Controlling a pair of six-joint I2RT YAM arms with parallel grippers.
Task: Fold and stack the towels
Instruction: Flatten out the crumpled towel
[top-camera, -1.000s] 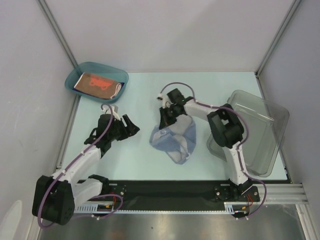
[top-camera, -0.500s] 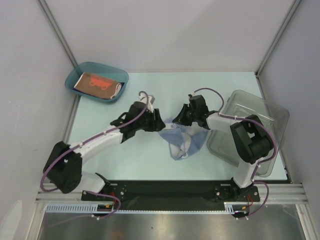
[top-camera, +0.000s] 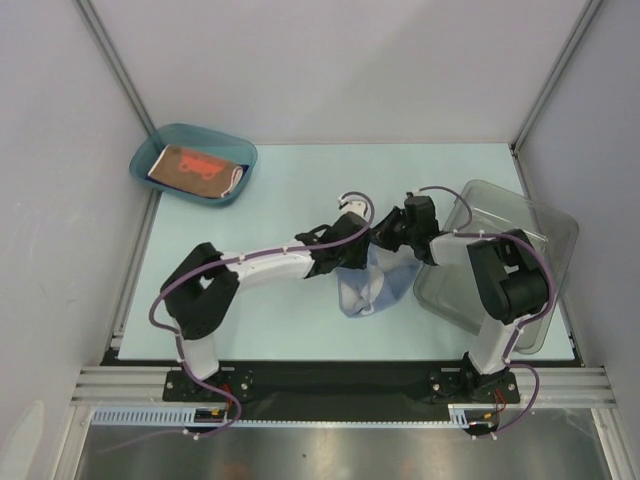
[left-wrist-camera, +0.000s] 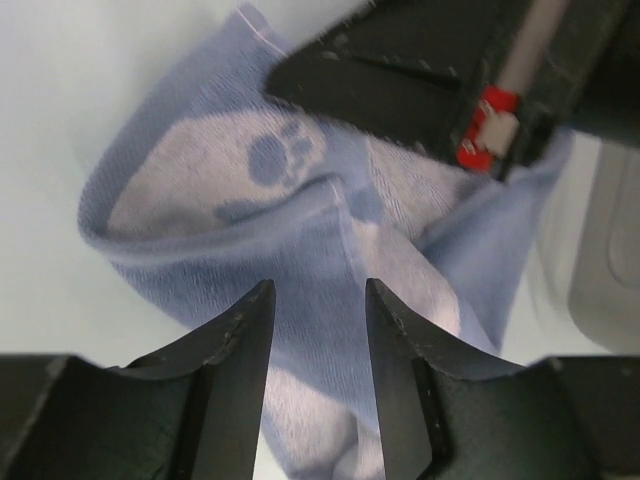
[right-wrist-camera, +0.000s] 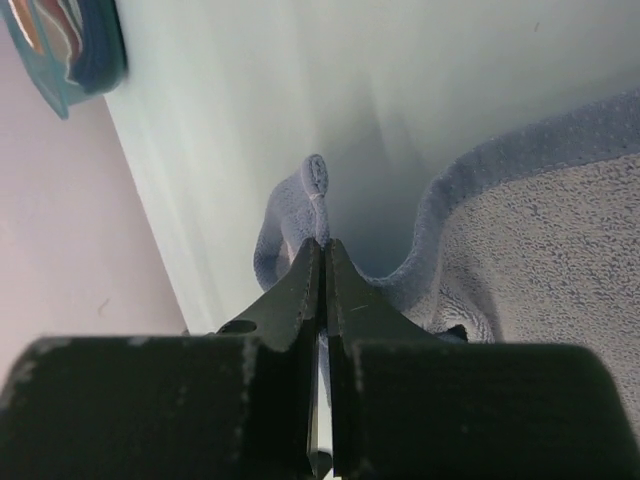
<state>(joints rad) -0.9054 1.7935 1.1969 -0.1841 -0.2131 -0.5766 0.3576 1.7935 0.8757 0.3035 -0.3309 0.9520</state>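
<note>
light-blue towel (top-camera: 368, 290) lies crumpled near the middle of the counter (top-camera: 250, 200), a bit right of centre, its right side just beside the clear bin (top-camera: 530, 250); paw-print pattern shows on it in the left wrist view. right pincer (right-wrist-camera: 322, 255) is pressed together, pinching the far edge of the light-blue towel, a small rolled bit of hem poking out past the tips, cloth lifted off the counter at that spot and sagging away to the right. left arm reaches across from the left, left pincer (left-wrist-camera: 317, 305) partly spread and sitting low over the same towel on its left part, a raised fold of cloth running into the gap between the fingers (left-wrist-camera: 240, 345); jaws not clamped on it, cannot tell if the pads touch the cloth. the two pincers are close together over the towel's far side, right one just beyond the left. brown-red towel (top-camera: 190, 165) lies flat and folded inside the teal tray (top-camera: 143, 158) at the far left corner of the counter, well apart from both arms. clear bin sits at the right edge, tilted
</note>
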